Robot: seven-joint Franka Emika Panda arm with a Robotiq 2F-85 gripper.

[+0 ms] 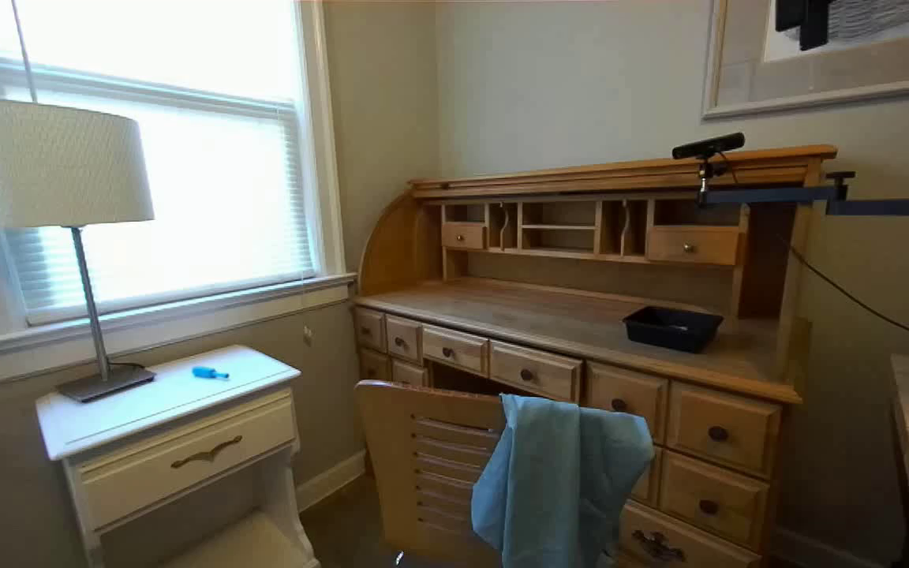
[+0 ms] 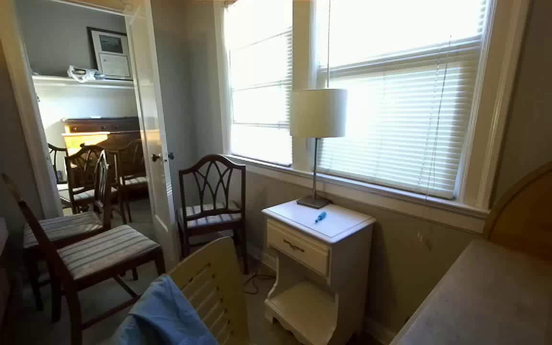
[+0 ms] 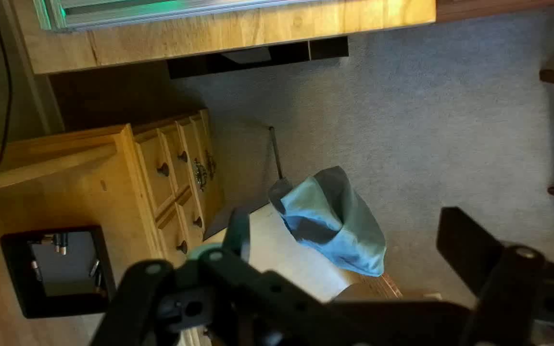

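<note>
Gripper hangs released, blunt matte-black fingers spread wide, high above short-pile grey carpet. Framed between them in wrist view, well below: softly creased blue cloth, draped over curved, slatted pale-wood chair. Shallow rectangular black tray, small shiny cylinders inside, sits on grained wooden roll-top desk. In both exterior views, small bright-blue object, thick body narrowing to slim tip, lies on smooth white nightstand near lamp with textured drum shade.
</note>
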